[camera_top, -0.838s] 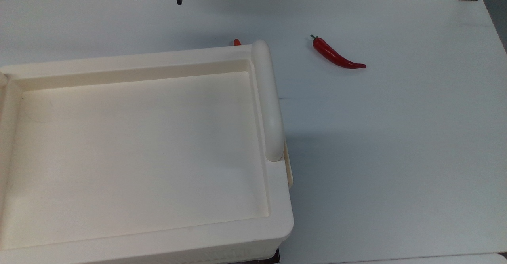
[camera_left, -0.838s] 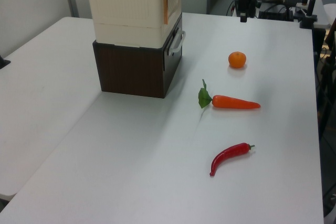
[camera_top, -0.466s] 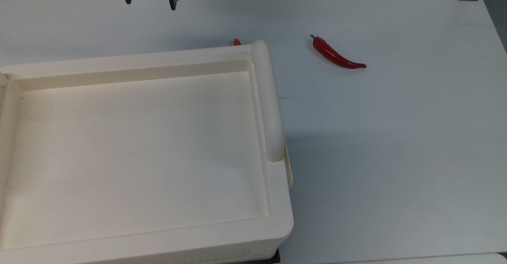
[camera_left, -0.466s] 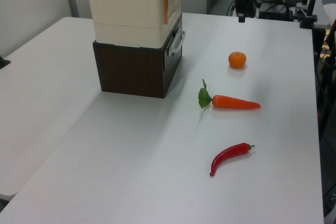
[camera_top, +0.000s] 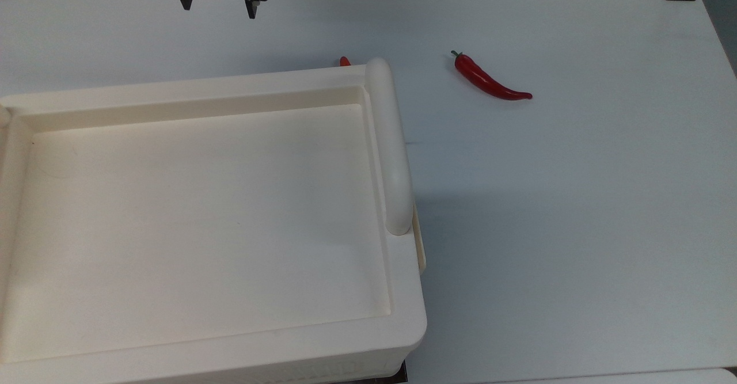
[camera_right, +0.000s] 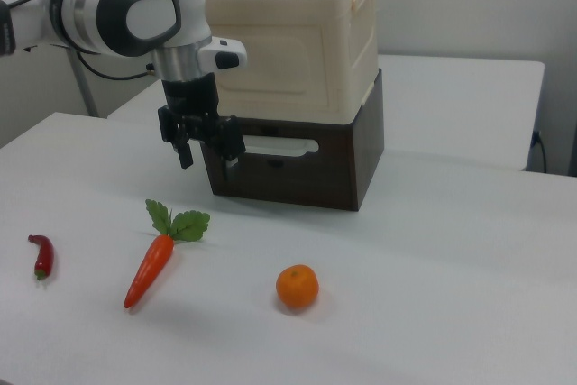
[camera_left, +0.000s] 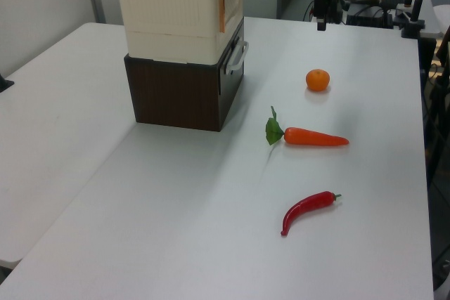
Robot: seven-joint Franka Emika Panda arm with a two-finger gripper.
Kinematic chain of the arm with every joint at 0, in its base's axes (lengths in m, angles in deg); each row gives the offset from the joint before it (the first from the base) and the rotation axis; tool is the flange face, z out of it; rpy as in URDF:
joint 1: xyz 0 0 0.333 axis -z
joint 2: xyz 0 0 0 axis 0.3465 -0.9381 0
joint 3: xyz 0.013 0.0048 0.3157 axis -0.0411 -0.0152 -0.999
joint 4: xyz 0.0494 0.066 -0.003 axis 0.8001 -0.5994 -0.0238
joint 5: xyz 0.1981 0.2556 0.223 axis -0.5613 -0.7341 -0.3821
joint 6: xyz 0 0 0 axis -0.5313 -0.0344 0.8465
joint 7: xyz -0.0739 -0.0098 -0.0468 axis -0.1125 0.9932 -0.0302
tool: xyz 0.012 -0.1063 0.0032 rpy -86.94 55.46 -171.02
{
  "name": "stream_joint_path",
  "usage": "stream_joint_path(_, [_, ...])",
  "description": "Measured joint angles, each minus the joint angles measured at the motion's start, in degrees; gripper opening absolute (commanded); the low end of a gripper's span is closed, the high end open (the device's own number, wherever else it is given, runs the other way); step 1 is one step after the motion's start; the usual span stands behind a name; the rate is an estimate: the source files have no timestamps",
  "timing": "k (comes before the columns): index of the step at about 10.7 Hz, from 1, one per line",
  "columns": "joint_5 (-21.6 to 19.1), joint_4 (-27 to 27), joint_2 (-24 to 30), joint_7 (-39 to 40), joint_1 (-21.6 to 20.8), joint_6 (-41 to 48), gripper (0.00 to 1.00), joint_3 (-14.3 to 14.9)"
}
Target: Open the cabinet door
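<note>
- Top view: one cabinet (camera_top: 201, 217) is taking up the top view's left, sitting on the dark brown box, with its recessed tray top facing up and one thick rounded bar (camera_top: 390, 142) running along the tray's right edge. One red chili (camera_top: 489, 80) is lying well apart from it on the top view's right. An orange-red tip, I'm guessing the carrot (camera_top: 344, 60), is peeking out just behind the cabinet's far edge. The gripper (camera_top: 217, 3) is hanging at the far edge of the table, claw spread wide, gripping nothing.
- Left view: I'm counting one orange (camera_left: 318, 79), one carrot and one chili, all lying loose on the table to the left view's right of the cabinet. The cabinet is sitting on top of one dark brown box (camera_left: 179, 93). The gripper is hovering at the far end, past the orange.
- Right view: the cabinet door (camera_right: 279, 65) is sitting flush in the cabinet's front face, looking closed. The arm (camera_right: 135, 6) is coming in from the right view's left and pointing the gripper straight down, just in front of the brown box's corner, fingers apart, touching nothing. One carrot, one orange and one chili are lying in front.
</note>
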Motion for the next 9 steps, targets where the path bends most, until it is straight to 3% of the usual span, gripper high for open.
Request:
stream_joint_path(5, [0.3,0.9,0.0,0.0,-2.1,-0.4,1.0,0.1])
stream_joint_path(8, [0.0,1.3,0.1,0.0,-5.7,-7.3,1.0,1.5])
stream_joint_path(9, [-1.9,1.7,0.1,0.0,-6.6,-11.3,1.0,1.7])
